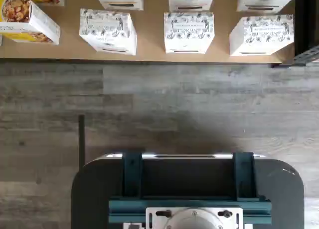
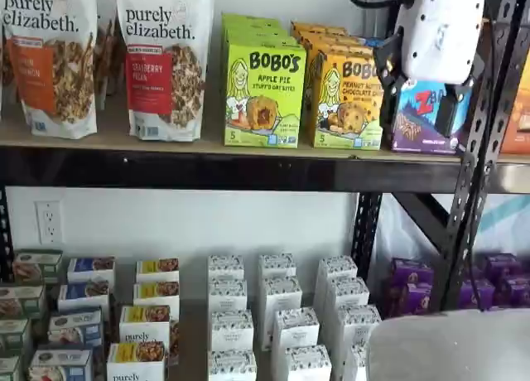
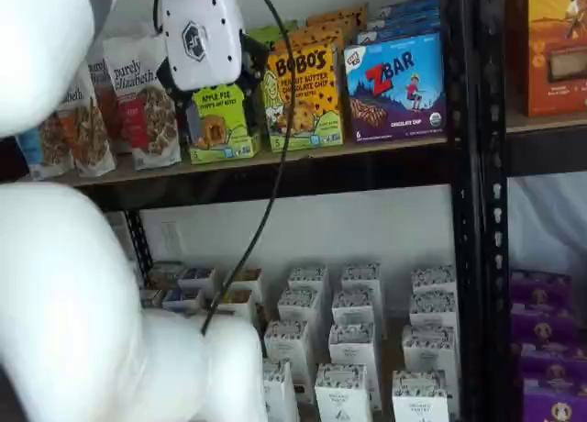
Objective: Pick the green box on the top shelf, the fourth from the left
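Jaws are spread wide as far as I can make out, with nothing pinched between them. They're side-on and partly hidden behind the white arm head point(image 2: 439, 29), so take that with a grain of salt.

The green box point(image 2: 263, 95) stands upright at the front edge of the top shelf point(image 2: 207, 170), with more of the same lined up behind it. It's between a granola bag point(image 2: 166, 62) and the orange box point(image 2: 348, 99), just beside both. The ZBar box point(image 2: 422, 116) is further along, past the orange one.

In a shelf view the arm head hangs in front of the ZBar box, well clear of the green one. In a shelf view from the other side it covers the green box's point(image 3: 220, 119) top half, and a black cable point(image 3: 275, 156) droops across the orange box.

Wrist view looks down at white boxes point(image 1: 188, 32) on a lower shelf, grey plank floor point(image 1: 174, 104) and the dark mount point(image 1: 189, 189).
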Controlling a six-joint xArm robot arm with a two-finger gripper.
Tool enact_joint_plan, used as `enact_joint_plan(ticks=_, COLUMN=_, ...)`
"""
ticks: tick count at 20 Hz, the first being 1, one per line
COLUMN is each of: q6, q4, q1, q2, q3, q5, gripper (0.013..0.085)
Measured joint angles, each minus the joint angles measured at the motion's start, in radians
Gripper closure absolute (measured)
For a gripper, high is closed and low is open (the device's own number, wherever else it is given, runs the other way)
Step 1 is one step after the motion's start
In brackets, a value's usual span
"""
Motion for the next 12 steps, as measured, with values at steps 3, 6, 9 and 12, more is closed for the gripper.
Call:
enact_joint_plan(ticks=3, q6=-0.044, q4=0.091, q1=-0.084, q2=-0.008, q3=0.008, q5=-0.007, gripper=0.013)
enact_joint_plan(ticks=6, q6=-0.05, q4=0.108, q1=-0.093, q2=-0.012, q3=0.01, q5=-0.012, gripper=0.013)
enact_joint_plan(ticks=9, q6=-0.043, q4=0.099, q1=-0.082, q2=-0.01, q3=0.008, q5=-0.011, gripper=0.013)
enact_joint_plan(ticks=12, q6=-0.028, q4=0.084, q1=-0.059, q2=-0.011, q3=0.014, q5=-0.03, gripper=0.013)
